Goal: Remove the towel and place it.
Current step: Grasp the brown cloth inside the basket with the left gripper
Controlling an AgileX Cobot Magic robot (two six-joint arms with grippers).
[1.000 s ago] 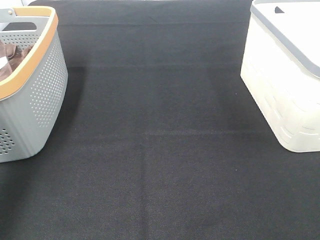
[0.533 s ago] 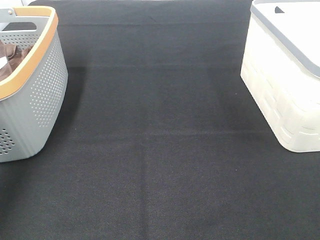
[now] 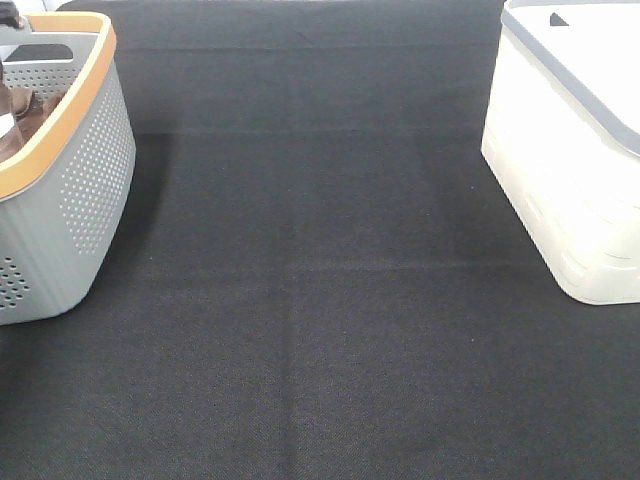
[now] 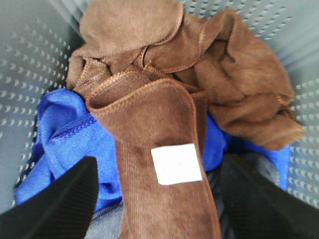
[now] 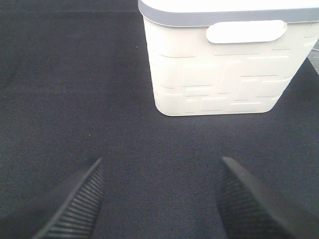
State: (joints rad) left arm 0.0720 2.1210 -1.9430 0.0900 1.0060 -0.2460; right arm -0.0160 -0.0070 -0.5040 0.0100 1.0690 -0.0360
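The black surface lies bare between the grey perforated basket on the left and the white bin on the right. The towel is down inside the grey basket, crumpled on top of a blue cloth.

The left claw hangs in the basket with its jaws spread wide, one on each side of a raised brown fold, gripping nothing yet. The right claw is spread too and empty, over bare surface near the white bin.

To do the grasp well, I judge the left claw should sink a little lower and close on that fold alone (the blue cloth sits just beside one finger and could be caught along with it). The white tag marks the fold's middle, a fair target. Lift straight up so the rest of the towel clears the rim.
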